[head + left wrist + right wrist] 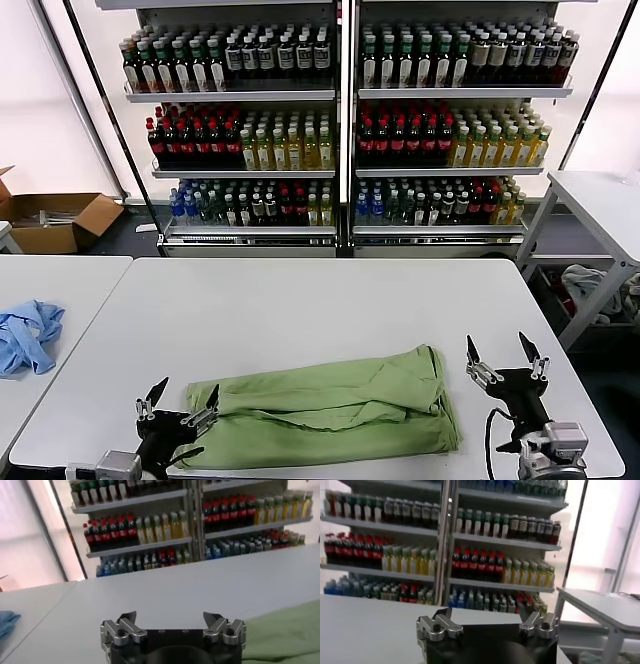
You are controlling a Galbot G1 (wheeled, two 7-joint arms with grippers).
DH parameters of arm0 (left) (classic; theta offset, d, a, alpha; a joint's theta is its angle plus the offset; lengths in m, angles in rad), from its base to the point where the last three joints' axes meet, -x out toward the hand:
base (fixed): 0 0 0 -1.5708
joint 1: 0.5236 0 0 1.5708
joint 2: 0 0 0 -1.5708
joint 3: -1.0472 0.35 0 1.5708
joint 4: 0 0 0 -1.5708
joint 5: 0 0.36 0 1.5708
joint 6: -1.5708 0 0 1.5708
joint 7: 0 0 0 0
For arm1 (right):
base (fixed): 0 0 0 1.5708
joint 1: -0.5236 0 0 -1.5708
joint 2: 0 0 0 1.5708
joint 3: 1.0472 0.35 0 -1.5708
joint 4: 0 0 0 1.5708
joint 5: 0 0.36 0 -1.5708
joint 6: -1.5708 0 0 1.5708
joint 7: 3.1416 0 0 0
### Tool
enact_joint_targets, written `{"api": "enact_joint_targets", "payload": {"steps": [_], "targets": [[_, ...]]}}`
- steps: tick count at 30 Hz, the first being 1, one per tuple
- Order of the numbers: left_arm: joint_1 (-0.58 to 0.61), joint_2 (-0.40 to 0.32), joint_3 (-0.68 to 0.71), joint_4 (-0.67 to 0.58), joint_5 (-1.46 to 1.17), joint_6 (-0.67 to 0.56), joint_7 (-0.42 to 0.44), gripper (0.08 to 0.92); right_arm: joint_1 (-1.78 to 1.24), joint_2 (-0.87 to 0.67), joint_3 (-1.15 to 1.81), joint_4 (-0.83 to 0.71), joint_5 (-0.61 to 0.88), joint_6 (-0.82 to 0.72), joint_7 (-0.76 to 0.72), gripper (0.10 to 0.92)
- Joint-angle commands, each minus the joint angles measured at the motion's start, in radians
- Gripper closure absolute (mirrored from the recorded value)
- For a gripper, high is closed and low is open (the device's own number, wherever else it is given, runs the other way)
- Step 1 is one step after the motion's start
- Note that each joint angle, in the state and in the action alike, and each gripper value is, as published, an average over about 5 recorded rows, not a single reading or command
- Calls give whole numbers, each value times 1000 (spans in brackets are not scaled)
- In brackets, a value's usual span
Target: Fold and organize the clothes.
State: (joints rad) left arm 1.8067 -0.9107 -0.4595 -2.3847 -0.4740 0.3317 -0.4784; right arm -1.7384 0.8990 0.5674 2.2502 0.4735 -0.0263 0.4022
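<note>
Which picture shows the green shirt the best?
The head view. There the whole green T-shirt lies folded on the white table, between the open left gripper and open right gripper. The left wrist view catches only one green corner. The right wrist view shows none of it, mostly shelves of bottles.

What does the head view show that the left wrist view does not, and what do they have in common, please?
Only the head view shows the whole folded green T-shirt, the right end effector open beside it, and a cardboard box. Only the left wrist view shows the left end effector close up, open and holding nothing. Both share the white table, the drink shelves, the blue garment and part of the shirt.
</note>
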Motion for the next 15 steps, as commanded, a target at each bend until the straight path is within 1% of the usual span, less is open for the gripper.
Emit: {"api": "enact_joint_targets", "payload": {"steps": [1,4,8,11,15], "targets": [[34,-152,103,121,93,-234,-17,177,-126,70,38,-80,-22,322,-122,203],[24,-162,129,141,81,-243,-17,177,-162,80,49,-102,-33,367,-129,203],[-13,-167,146,167,49,-236,-12,177,-184,82,74,-114,-20,385,-141,203],[-45,-169,142,209,26,-236,-11,177,-182,78,87,-118,19,376,-145,203],[-96,-172,135,278,-21,-231,-11,177,-162,70,105,-118,112,314,-147,203]]}}
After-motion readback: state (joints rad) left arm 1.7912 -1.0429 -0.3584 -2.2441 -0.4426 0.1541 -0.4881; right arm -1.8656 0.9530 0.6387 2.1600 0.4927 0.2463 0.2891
